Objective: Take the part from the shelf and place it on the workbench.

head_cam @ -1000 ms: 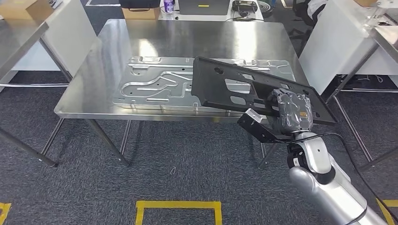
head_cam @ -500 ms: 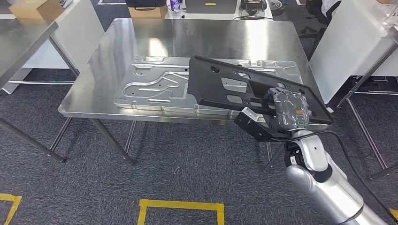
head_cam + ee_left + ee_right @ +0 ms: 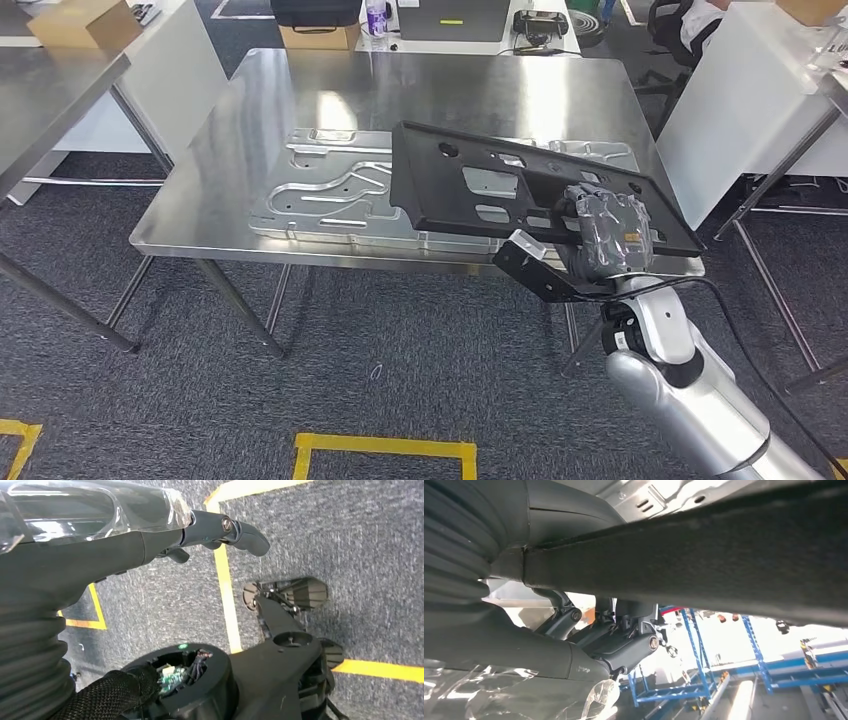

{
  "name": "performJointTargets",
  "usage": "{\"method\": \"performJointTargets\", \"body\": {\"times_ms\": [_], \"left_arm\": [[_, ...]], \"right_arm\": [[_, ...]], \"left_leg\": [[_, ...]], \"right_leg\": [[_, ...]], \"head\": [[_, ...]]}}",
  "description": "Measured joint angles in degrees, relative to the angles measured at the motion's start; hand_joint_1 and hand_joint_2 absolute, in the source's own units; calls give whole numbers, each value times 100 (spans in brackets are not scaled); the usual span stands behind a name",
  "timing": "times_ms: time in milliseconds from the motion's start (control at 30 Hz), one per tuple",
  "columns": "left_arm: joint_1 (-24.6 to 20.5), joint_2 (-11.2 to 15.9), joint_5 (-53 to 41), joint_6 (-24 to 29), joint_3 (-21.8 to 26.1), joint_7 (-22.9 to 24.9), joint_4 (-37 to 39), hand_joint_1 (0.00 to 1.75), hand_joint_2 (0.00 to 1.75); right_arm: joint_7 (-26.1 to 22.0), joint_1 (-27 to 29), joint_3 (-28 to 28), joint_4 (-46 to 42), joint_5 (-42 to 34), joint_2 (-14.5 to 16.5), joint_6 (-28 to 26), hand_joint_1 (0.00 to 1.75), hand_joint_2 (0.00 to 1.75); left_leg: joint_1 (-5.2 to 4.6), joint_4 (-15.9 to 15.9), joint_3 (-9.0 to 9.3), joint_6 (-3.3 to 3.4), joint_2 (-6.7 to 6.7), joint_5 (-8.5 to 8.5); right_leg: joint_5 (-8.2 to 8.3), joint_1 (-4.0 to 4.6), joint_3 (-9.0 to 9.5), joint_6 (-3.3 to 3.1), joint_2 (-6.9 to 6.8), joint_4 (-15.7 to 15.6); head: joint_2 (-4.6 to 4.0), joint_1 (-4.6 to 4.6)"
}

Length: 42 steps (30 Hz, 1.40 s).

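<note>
Black plastic part (image 3: 520, 190) rides clamped at its near right edge in the right hand (image 3: 605, 235), fingers wrapped over it, tilted above the workbench (image 3: 250, 100) and the silver panel (image 3: 330, 190) for set-down, while left hand (image 3: 125, 535) hangs, fingers loosely apart.

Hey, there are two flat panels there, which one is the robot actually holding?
The black panel, gripped at its near edge by the right hand and tilted above the workbench. The silver panel lies flat on the bench, untouched.
</note>
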Motion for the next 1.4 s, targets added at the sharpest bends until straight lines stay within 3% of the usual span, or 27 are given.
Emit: {"method": "performJointTargets", "body": {"times_ms": [33, 67, 133, 167, 200, 267, 333, 400, 500, 567, 600, 667, 700, 733, 800, 867, 933, 1000, 1033, 1067, 1100, 1133, 1167, 1233, 1267, 1333, 1400], "left_arm": [[5, -1, 1, -1, 0, -6, 0, 0, 175], [11, -1, 1, -1, 1, -14, 0, 0, 175], [18, 8, -1, 0, 1, -31, 2, 0, 175], [12, 20, -2, 2, 1, -40, 4, 0, 175], [2, 31, -2, 2, 1, -47, 6, 0, 175], [-4, 43, 0, 3, 0, -56, 9, 0, 175], [-3, 42, -1, 3, -1, -58, 9, 0, 175], [-19, 42, -2, 3, -1, -58, 9, 0, 175], [-14, 41, 0, 4, -1, -58, 9, 0, 175], [-7, 41, 4, 5, 0, -58, 9, 0, 175], [-3, 41, 5, 5, 0, -58, 9, 0, 175], [22, 55, 7, 7, -1, -59, 15, 0, 175], [35, 62, 8, 8, -1, -58, 19, 0, 175], [45, 70, 8, 11, 0, -59, 23, 0, 175], [41, 72, 8, 13, 1, -62, 24, 0, 175], [38, 70, 8, 10, -1, -72, 24, 0, 175], [36, 64, 9, 8, -1, -78, 24, 0, 175], [33, 54, 8, 7, -1, -78, 24, 0, 175], [34, 49, 7, 6, -1, -78, 24, 0, 175], [35, 45, 4, 4, -1, -78, 24, 0, 175], [36, 43, 1, 1, -1, -77, 24, 0, 175], [39, 40, -3, -3, -1, -77, 24, 0, 175], [37, 39, -5, -7, -2, -75, 25, 0, 175], [30, 38, -7, -12, -3, -73, 25, 0, 175], [21, 37, -8, -14, -4, -72, 25, 0, 175], [4, 37, -8, -21, -5, -73, 25, 0, 175], [-12, 38, -10, -30, -7, -74, 26, 0, 175]], "right_arm": [[1, 7, 3, 9, 0, 1, 0, 175, 175], [1, 9, 5, 17, 0, 2, 0, 175, 175], [2, 7, 6, 31, 1, 5, 0, 175, 175], [2, 0, 10, 42, 1, 11, 1, 175, 175], [2, -1, 16, 54, 1, 16, 1, 175, 175], [7, 5, 28, 75, 0, 26, 2, 175, 175], [8, 11, 28, 80, 0, 30, -2, 175, 175], [4, -8, 25, 79, 1, 31, -5, 175, 175], [3, -4, 28, 80, 1, 32, -7, 175, 175], [2, 5, 35, 80, 0, 39, -7, 175, 175], [2, 5, 37, 80, 0, 42, -7, 175, 175], [2, 5, 40, 90, 1, 44, -7, 175, 175], [3, 8, 46, 97, 0, 48, -7, 175, 175], [4, 12, 52, 104, -1, 51, -7, 175, 175], [7, 11, 60, 110, -1, 56, -8, 175, 175], [-9, 3, 59, 110, 8, 57, -9, 175, 175], [-51, 8, 63, 114, 23, 60, -9, 175, 175], [-124, 20, 79, 118, 24, 59, 11, 175, 175], [-181, 23, 92, 120, 7, 61, 46, 175, 175], [-260, 22, 113, 120, -20, 62, 101, 175, 175], [-342, 19, 138, 120, -49, 64, 168, 175, 175], [-423, 16, 172, 120, -79, 68, 241, 175, 175], [-490, 8, 215, 121, -105, 72, 306, 175, 175], [-591, -8, 311, 124, -145, 85, 422, 175, 175], [-632, -22, 360, 125, -167, 95, 469, 175, 175], [-703, -49, 448, 122, -200, 122, 542, 175, 175], [-748, -77, 527, 119, -222, 145, 590, 175, 175]], "left_leg": [[29, 5, 24, -36, -7, -29], [68, 15, 57, -83, -16, -67], [143, 62, 126, -212, -34, -182], [173, 100, 144, -277, -40, -242], [180, 126, 143, -339, -44, -301], [186, 160, 142, -420, -40, -362], [194, 297, 105, -462, 13, -370], [183, 888, -231, -464, 133, -421], [120, 1981, -1061, -423, 228, -793], [41, 1972, -1312, -318, 236, -863], [-14, 1700, -1310, -225, 237, -717], [-173, 937, -1203, 26, 227, -23], [-246, 647, -1132, 115, 219, 278], [-309, 459, -1084, 162, 211, 490], [-343, 334, -951, 164, 205, 503], [-315, 231, -780, 191, 198, 467], [-268, 171, -612, 212, 184, 378], [-233, 166, -460, 205, 161, 239], [-218, 166, -368, 189, 145, 162], [-204, 166, -261, 171, 130, 79], [-190, 167, -145, 147, 117, -7], [-181, 164, -47, 119, 108, -97], [-180, 179, 48, 90, 100, -189], [-188, 179, 145, 18, 87, -353], [-192, 212, 186, -17, 84, -390], [-184, 357, 173, -75, 96, -395], [-161, 832, -64, -137, 142, -416]], "right_leg": [[43, -37, -75, 47, -1, 56], [199, -80, -30, 104, -3, -121], [624, -165, 302, 247, 16, -895], [669, -182, 432, 258, 26, -1198], [684, -182, 502, 222, 32, -1360], [555, -148, 498, 25, 19, -1340], [544, -132, 555, -118, 4, -1306], [470, -112, 656, -212, -15, -1307], [305, -43, 828, -295, -36, -1308], [166, 27, 1005, -319, -39, -1311], [90, 65, 1109, -328, -42, -1314], [-55, 113, 1283, -341, -47, -1328], [-115, 122, 1345, -334, -43, -1348], [-153, 116, 1399, -317, -33, -1371], [-135, 107, 1451, -264, -18, -1350], [23, 97, 1261, -221, -18, -931], [53, 86, 764, -179, -17, -180], [-318, 73, 266, -132, -15, 299], [-540, 65, 114, -110, -17, 320], [-649, 59, 45, -85, -18, 183], [-581, 51, 46, -61, -20, -82], [-289, 40, 102, -40, -21, -458], [123, 30, 170, -31, -25, -875], [780, 30, 282, -77, -37, -1394], [889, 39, 305, -128, -40, -1481], [868, 39, 375, -240, -38, -1482], [797, 24, 470, -323, -49, -1487]], "head": [[0, 1], [0, 1], [0, 3], [0, 9], [0, 10], [0, 4], [0, -16], [0, -28], [0, -36], [0, -38], [0, -38], [0, -31], [0, -25], [0, -18], [0, -16], [0, -17], [0, -12], [0, -6], [0, -4], [0, -3], [0, -2], [0, -2], [0, -1], [0, -2], [0, -3], [0, -8], [0, -13]]}}
